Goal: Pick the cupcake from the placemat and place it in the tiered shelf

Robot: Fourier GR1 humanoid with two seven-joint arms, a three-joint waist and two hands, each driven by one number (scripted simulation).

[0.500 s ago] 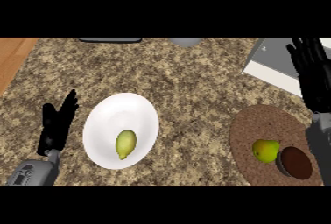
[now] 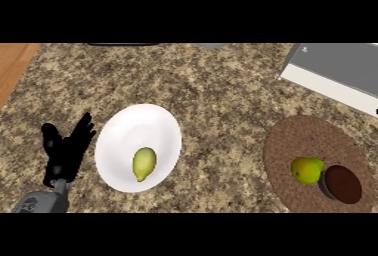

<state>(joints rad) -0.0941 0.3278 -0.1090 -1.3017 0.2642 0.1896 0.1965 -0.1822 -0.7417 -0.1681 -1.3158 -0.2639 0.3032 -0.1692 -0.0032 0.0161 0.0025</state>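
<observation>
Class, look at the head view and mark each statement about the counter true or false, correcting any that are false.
1. The cupcake sits on the round brown placemat. True.
2. A green fruit lies beside the cupcake on the placemat. True.
3. The white plate is empty. False: a yellow-green fruit lies on it.
4. The left robot hand is curled round the cupcake. False: it is open, left of the plate, far from the cupcake.
5. The right robot hand is over the placemat. False: it is not in view.
</observation>
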